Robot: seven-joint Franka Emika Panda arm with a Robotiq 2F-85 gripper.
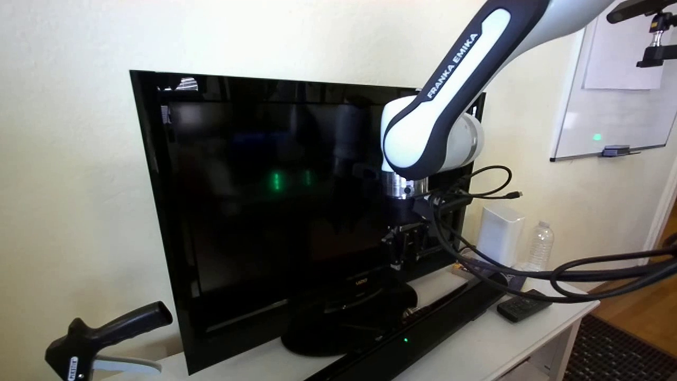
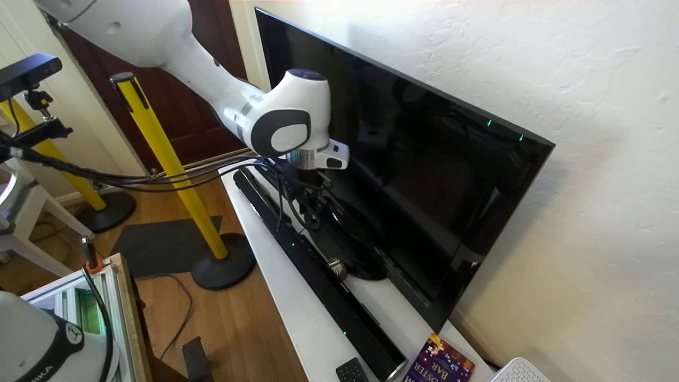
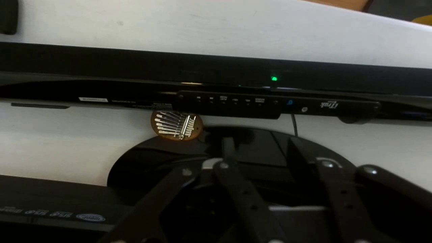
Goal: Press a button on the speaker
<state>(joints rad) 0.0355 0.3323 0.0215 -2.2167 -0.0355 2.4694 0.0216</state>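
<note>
The speaker is a long, low black soundbar [image 1: 423, 341] on the white table in front of the TV. It also shows in an exterior view [image 2: 318, 286] and across the upper wrist view [image 3: 135, 69]. A green light glows on its front. Its strip of small labelled buttons [image 3: 229, 103] faces the gripper side. My gripper [image 3: 260, 143] is open and empty. In the wrist view its fingers appear over the TV's black base, apart from the speaker. In both exterior views the gripper [image 1: 410, 256] points down close to the TV screen; cables partly hide it [image 2: 312, 209].
The TV [image 1: 264, 185] stands close behind the gripper on its glossy base [image 3: 145, 157]. A small wooden thumb piano [image 3: 177, 125] lies between base and speaker. A remote [image 1: 523, 306], a white box device [image 1: 500, 235], a bottle [image 1: 540, 246] and a book [image 2: 440, 363] are nearby. Loose cables hang from the wrist.
</note>
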